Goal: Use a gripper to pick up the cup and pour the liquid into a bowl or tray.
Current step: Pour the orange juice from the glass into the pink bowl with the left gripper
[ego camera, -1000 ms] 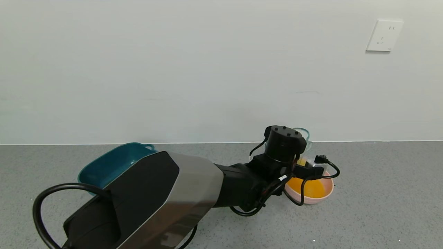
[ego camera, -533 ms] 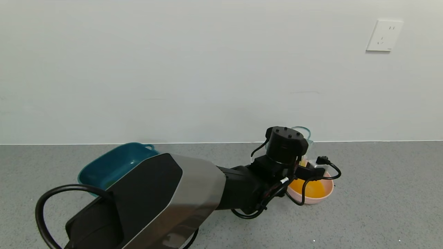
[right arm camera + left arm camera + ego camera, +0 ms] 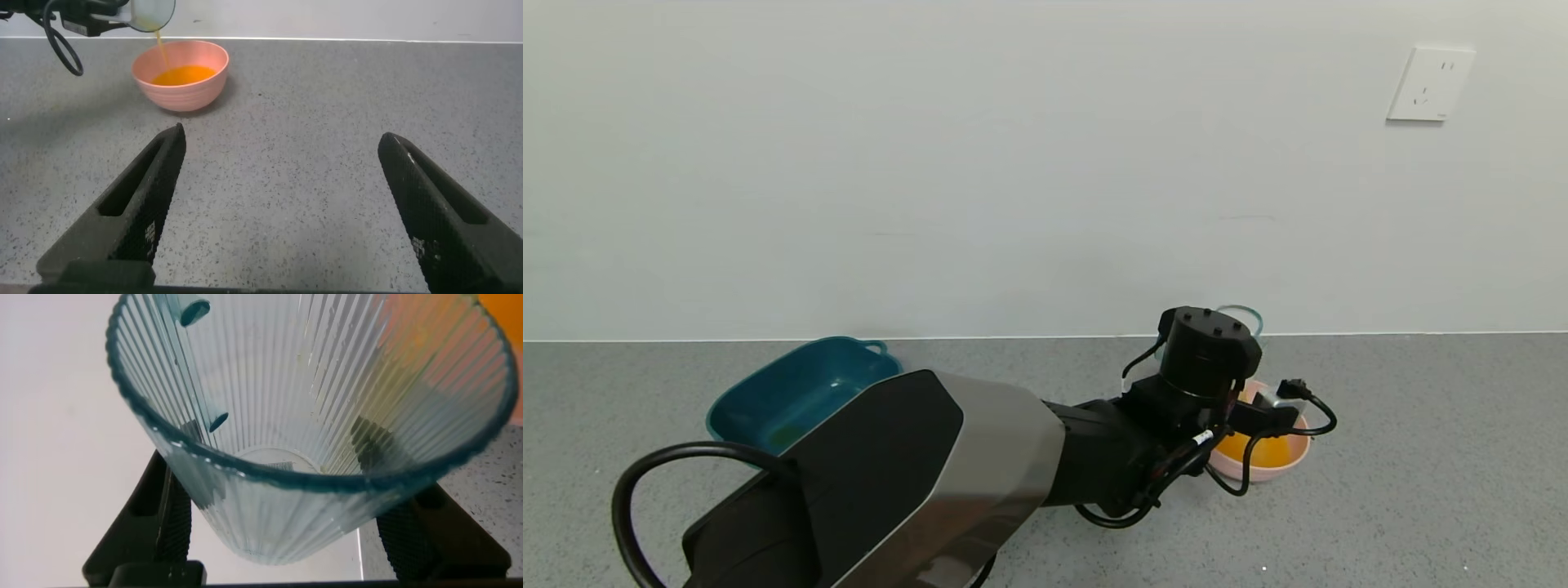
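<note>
The grey speckled table [image 3: 1421, 490] carries everything, backed by a pale wall with a socket plate [image 3: 1430, 83]. Largest on it is the dark teal tub [image 3: 792, 390], well apart on the robot's left and not in the way. The left arm reaches across to the pink bowl [image 3: 181, 76], its left claw [image 3: 278, 498] gripping the cup [image 3: 310, 416] by the lower ribbed wall with one finger [image 3: 176, 531] on either side. The cup is tipped above the bowl, and a thin thread of orange liquid [image 3: 161, 54] falls from its lip into the pool already in the bowl. The right claw [image 3: 282, 204] hangs low over bare table with its fingers spread and empty, facing the bowl from a distance.

The cup looks nearly drained, so I judge the pour close to done. The risk is that the thread lands near the bowl's rim: a small drift of the wrist could drop it on the table. The left wrist's looping cable [image 3: 1241, 465] hangs just beside the bowl and could nudge it
</note>
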You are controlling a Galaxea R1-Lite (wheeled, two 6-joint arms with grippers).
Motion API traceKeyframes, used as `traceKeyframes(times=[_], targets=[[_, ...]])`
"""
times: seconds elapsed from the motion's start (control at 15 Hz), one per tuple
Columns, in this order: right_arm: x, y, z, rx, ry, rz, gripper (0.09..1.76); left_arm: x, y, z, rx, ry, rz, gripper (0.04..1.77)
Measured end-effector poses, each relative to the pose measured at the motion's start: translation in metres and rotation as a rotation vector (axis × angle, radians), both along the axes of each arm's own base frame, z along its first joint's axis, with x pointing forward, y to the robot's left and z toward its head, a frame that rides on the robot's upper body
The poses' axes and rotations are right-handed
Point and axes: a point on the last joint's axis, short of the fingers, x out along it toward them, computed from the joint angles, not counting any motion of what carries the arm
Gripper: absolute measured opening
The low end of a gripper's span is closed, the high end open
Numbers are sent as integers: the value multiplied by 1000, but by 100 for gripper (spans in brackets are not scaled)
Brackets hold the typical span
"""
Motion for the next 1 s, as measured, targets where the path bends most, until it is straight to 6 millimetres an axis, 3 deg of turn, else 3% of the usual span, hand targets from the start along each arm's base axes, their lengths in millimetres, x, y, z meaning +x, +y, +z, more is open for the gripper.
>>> traceKeyframes(times=[1.0], targets=[[0,0,0,0,0,0,171,-1,-3,-2,-20,-31,3,127]])
